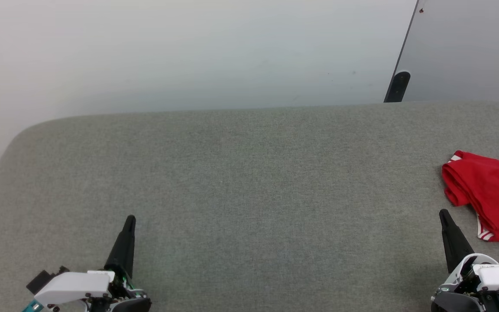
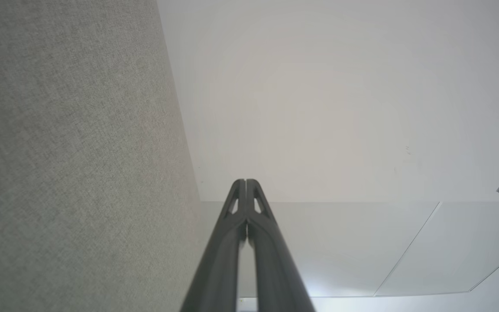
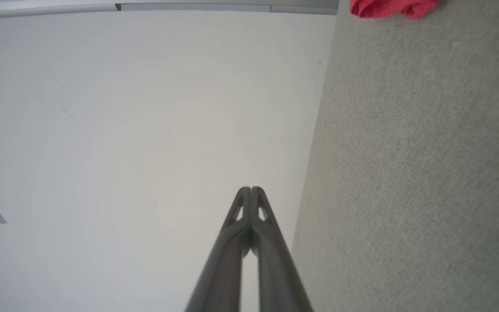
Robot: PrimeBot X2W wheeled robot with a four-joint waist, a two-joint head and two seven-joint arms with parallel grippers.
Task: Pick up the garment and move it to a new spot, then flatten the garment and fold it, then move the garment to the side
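The garment [image 1: 492, 195] lies loosely folded at the right edge of the grey table [image 1: 249, 195], red with white striped trim showing; part of it runs out of the head view. A red bit of the garment [image 3: 392, 8] also peeks in at the top of the right wrist view. My right gripper [image 1: 443, 213] is shut and empty, its tip just left of and below the cloth, not touching it. Far over at the lower left, my left gripper [image 1: 131, 219] is shut and empty above the table. Both pairs of fingertips meet in the wrist views: left gripper [image 2: 246, 181], right gripper [image 3: 251, 189].
The grey fabric-covered table has a rounded far-left corner [image 1: 20, 134]. Behind it is a pale wall with a dark post [image 1: 397, 86] at the back right. Open tabletop stretches between the two grippers.
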